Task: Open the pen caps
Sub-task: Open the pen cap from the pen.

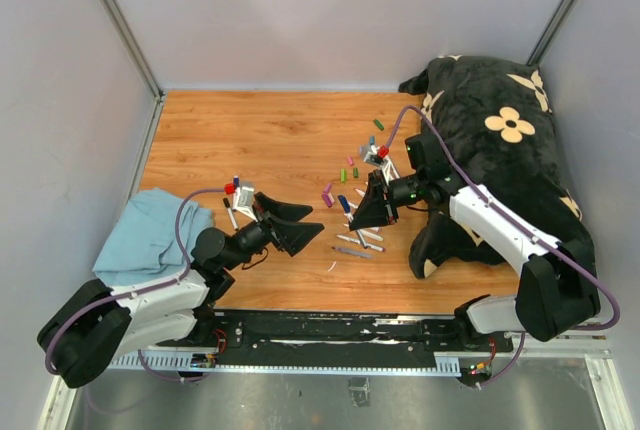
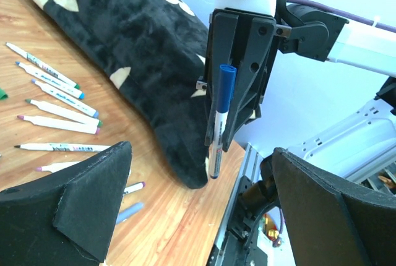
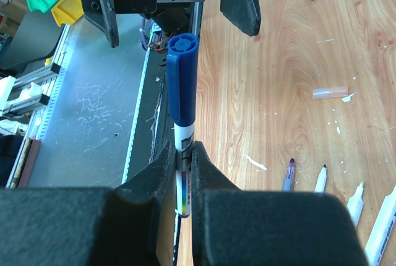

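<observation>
My right gripper (image 1: 362, 212) (image 3: 184, 150) is shut on the white barrel of a pen and holds it off the table. Its blue cap (image 3: 182, 80) (image 1: 345, 203) (image 2: 224, 90) is on and points up. The left gripper is open and empty; its fingers (image 3: 241, 0) stand either side of the cap's line, a short way from it. Loose pen caps, green (image 1: 379, 124) and pink (image 1: 327, 193) among them, lie on the wooden table (image 1: 250, 140) behind the right gripper. Several uncapped pens (image 1: 360, 240) (image 2: 59, 108) lie below it.
A black plush cloth with cream flowers (image 1: 500, 140) (image 2: 142, 49) covers the table's right side under the right arm. A light blue cloth (image 1: 150, 235) lies at the left edge. A small clear cap (image 3: 330, 92) lies on the wood. The metal rail (image 1: 330, 335) runs along the near edge.
</observation>
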Motion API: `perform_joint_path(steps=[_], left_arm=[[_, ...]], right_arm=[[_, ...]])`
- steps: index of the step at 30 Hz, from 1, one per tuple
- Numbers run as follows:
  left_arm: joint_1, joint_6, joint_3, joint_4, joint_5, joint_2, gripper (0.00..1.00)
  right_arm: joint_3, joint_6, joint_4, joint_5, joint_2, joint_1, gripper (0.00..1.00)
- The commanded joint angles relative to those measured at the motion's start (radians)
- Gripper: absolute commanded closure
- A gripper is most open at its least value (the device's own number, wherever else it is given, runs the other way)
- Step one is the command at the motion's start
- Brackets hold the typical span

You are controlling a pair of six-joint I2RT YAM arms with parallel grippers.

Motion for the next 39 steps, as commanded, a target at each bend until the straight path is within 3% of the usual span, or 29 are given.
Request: perform_joint_path(steps=[1,7,18,28,35,39], left_arm=[[0.015,-0.040,-0.011,0.116,0.030,0.012,0.01],[0.015,-0.061,-0.016,0.158,0.019,0.047,0.01],[0.018,-0.148,-0.007,0.393,0.076,0.229,0.01],[0.018,-0.116,0.030,0.390,0.043,0.269,0.02],[0.018,-0.138,0.099,0.426,0.086,0.356,0.11],[0.016,-0.183,0.132,0.507,0.136,0.436,0.28]], right_arm=[[0.031,-0.039,-0.028,-0.036,0.005,-0.012,0.97],[0.032,-0.045,-0.037,-0.042,0.013,-0.008,0.97],[0.046,-0.081,-0.076,-0.051,0.027,0.011,0.96],[0.057,-0.104,-0.105,-0.064,0.044,0.029,0.95],[0.060,-0.118,-0.117,-0.066,0.049,0.039,0.95],[0.061,-0.117,-0.117,-0.065,0.053,0.042,0.95]])
